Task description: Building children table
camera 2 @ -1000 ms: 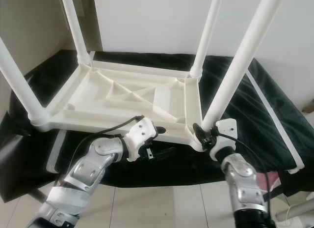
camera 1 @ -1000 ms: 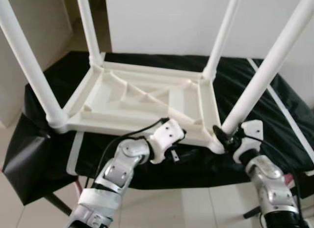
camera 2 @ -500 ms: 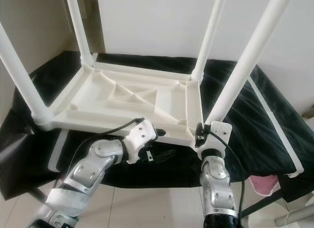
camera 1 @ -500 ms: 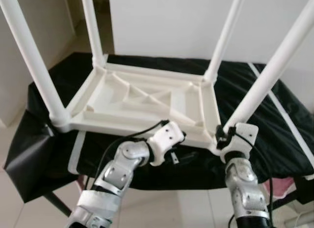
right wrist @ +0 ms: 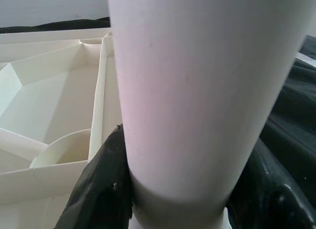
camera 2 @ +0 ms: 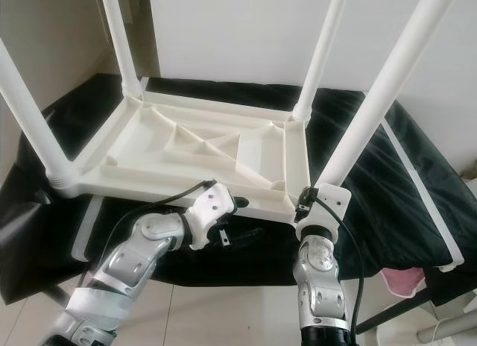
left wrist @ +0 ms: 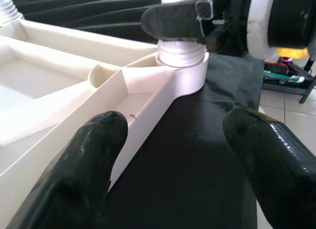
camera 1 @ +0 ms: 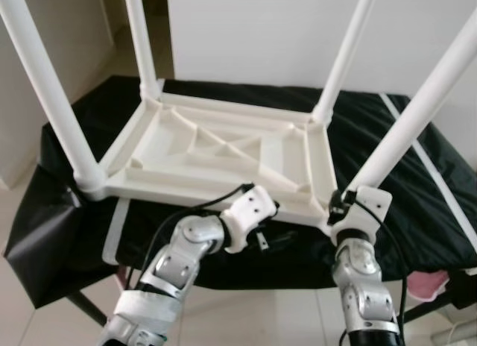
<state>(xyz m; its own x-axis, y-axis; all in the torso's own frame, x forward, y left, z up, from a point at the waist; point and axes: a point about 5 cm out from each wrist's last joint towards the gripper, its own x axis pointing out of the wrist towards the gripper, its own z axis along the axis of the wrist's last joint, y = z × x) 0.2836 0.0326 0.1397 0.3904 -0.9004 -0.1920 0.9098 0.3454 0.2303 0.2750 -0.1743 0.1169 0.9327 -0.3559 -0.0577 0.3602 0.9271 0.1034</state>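
Observation:
A white plastic children's table [camera 1: 223,148] lies upside down on a black-covered surface, its four white legs pointing up. My right gripper [camera 1: 339,204] is shut on the near right leg [camera 1: 417,115] just above its corner socket. In the right wrist view the leg [right wrist: 197,91] stands between the two black fingers [right wrist: 98,189]. My left gripper [camera 1: 272,233] is open at the table's front edge. In the left wrist view its fingers [left wrist: 74,174] straddle the rim [left wrist: 148,105], with the right gripper's finger at the socket beyond.
The black cloth [camera 1: 417,204] hangs over the support's edges. The near left leg [camera 1: 52,92] and both far legs [camera 1: 141,40] rise steeply. A pink object [camera 1: 428,286] lies on the tiled floor at the lower right. A white wall stands behind.
My right forearm has swung left and now stands nearly upright under the near right leg, with the gripper still on the leg's base. The left arm has barely moved.

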